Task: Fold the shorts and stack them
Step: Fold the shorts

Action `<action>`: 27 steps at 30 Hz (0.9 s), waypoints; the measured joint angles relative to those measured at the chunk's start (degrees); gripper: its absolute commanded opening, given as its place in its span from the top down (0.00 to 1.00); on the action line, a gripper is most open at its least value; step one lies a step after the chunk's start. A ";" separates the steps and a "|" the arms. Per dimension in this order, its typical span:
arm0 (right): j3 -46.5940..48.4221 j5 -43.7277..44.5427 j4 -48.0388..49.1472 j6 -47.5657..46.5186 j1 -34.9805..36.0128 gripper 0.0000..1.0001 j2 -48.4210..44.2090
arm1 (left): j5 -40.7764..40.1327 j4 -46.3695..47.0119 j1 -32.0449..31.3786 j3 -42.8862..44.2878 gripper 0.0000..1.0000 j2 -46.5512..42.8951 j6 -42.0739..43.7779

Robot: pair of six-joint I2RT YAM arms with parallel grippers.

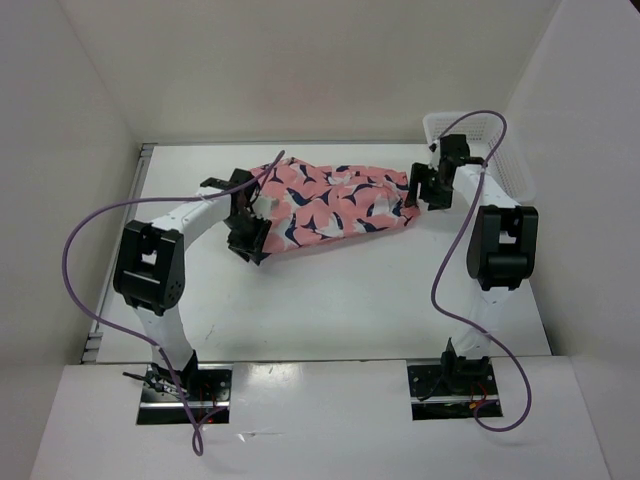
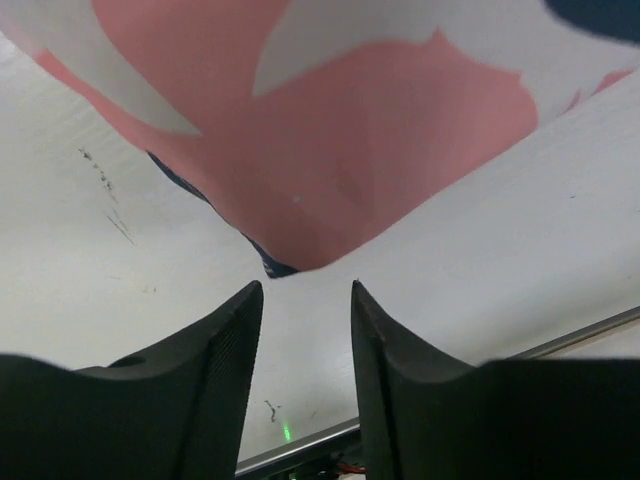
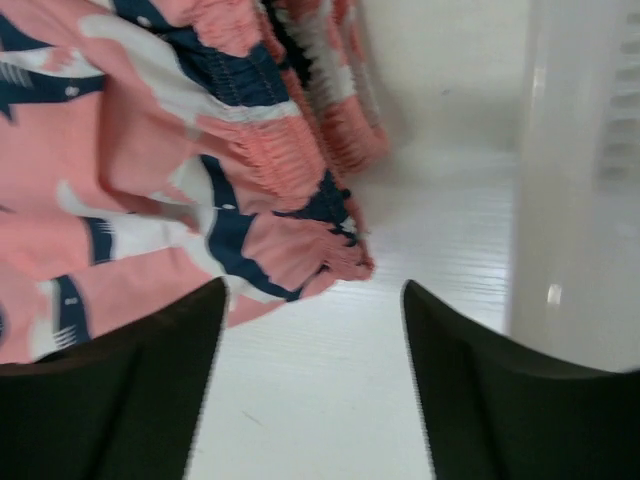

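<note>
the soft salmon-pink cloth shorts with navy and white whales [image 1: 330, 205] lie as a long strip on the white table [image 1: 350, 300]. my left pincer [image 2: 305, 292] and right pincer [image 3: 312, 288] both gape at its ends, holding nothing. i judge the folding midway: next, regrip 1 end and fold across.

White counter [image 1: 330, 300] fills middle of scene, surface matte, boxed in by plain white walls [image 1: 300, 70] on left, far and right sides

White plastic mesh basket [image 1: 518, 178] at far right corner of counter, against right wall; in right wrist view its pale translucent side [image 3: 580, 200] stands upright at right, blurred

Thin metal strip [image 1: 143, 160] along left edge of counter

Faint dark scuff marks [image 2: 105, 185] on counter in left wrist view

White ledge [image 1: 320, 420] across near edge
</note>
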 measured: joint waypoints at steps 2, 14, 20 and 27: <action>-0.20 -0.26 0.33 0.11 0.28 0.13 0.00 | -0.26 0.07 -0.02 -1.01 0.37 0.37 0.04; -1.70 -4.87 1.42 2.38 2.27 0.16 0.68 | 0.20 -1.03 1.77 4.55 0.24 -0.68 -0.04; -1.90 -5.33 1.51 3.10 4.42 0.16 0.70 | -4.96 2.51 -8.04 13.18 0.12 -2.80 0.02; -1.90 -5.66 1.53 3.23 4.87 0.16 0.50 | -14.36 11.78 -15.10 2.43 0.04 -1.20 0.02</action>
